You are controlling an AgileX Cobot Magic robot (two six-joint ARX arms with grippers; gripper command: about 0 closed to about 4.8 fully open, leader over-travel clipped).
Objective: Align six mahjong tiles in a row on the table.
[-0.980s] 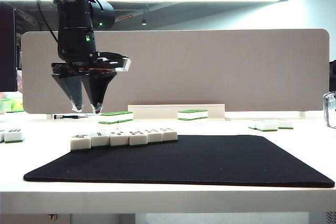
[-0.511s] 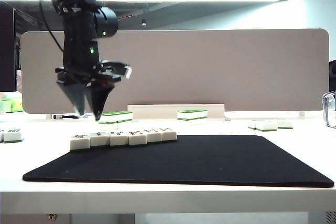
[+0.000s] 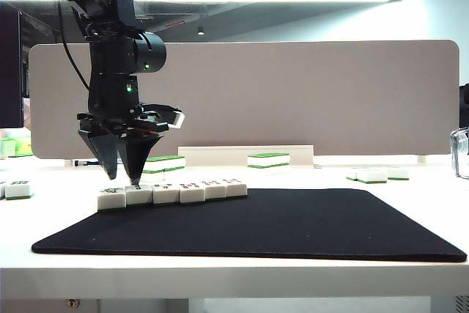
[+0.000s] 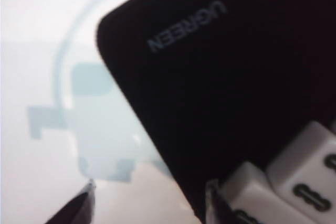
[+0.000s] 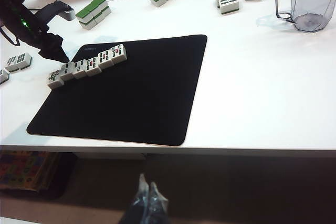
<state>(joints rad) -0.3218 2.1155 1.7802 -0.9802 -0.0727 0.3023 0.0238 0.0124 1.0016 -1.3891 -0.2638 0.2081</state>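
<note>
A matt black cloth-like mat (image 3: 293,225) is seen on the smooth, glossy white table (image 3: 220,269); the tiles (image 3: 173,192) look polished.

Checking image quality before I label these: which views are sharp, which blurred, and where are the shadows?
Exterior view: sharp, backlit by a ceiling strip light; left gripper is near-silhouette above the six mahjong tiles. Left wrist view: soft, close-up blur; gripper's pale shadow on the table. Right wrist view: clear; right gripper sits against dark below the table edge.

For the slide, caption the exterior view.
Left gripper, empty, jaws apart, poised over the left end of the six-tile row along the black mat's far edge.
</note>
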